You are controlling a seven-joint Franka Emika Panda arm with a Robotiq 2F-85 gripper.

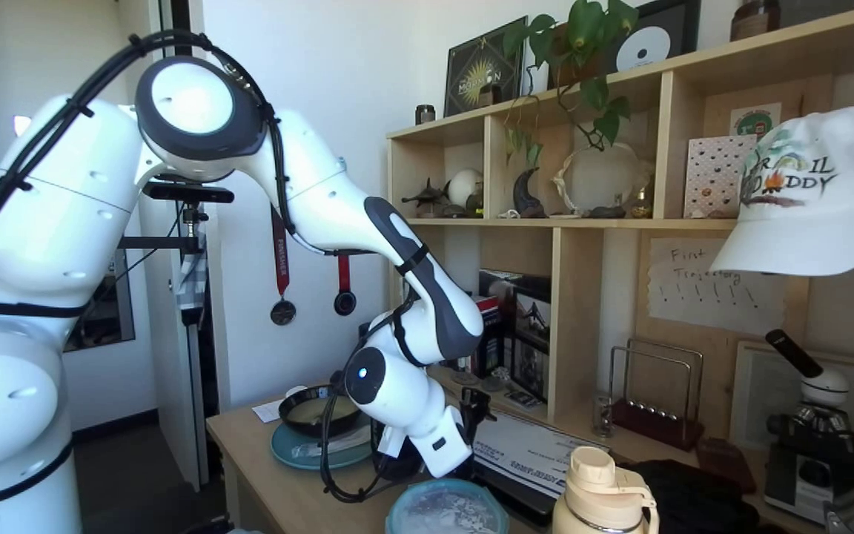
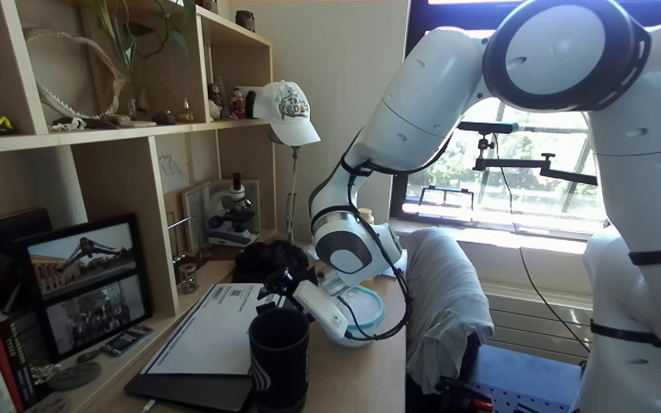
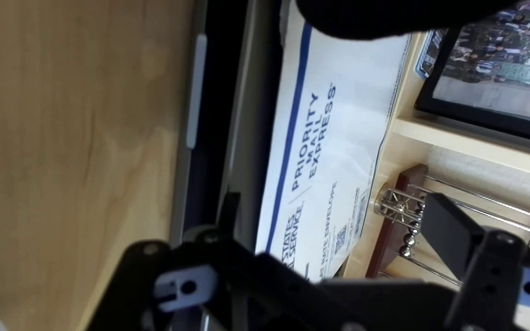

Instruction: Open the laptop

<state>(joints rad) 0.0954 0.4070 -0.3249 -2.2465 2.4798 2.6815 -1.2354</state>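
Observation:
The laptop [image 3: 212, 105] lies on the desk with dark edges and a grey strip along its side in the wrist view. A white mailing envelope [image 3: 320, 142] covers most of its top. Its dark corner shows in both exterior views [image 1: 522, 491] [image 2: 190, 393]; the lid looks flat or nearly flat. My gripper [image 3: 334, 211] is open, with its fingers wide apart and nothing held. In the wrist view one finger overlaps the laptop's front edge, and the other is in front of the shelf side. I cannot tell whether the finger touches the laptop. The gripper [image 2: 270, 295] is low over the envelope's near side.
A dark mug [image 2: 279, 361] stands beside the laptop. A blue-rimmed bowl [image 1: 445, 512] and a beige bottle [image 1: 605, 493] stand near the gripper. A plate [image 1: 308, 456] bears a black bowl [image 1: 316, 423]. The shelf [image 1: 575, 326], a ball cradle [image 1: 657, 423] and framed photos [image 2: 86, 287] line the back.

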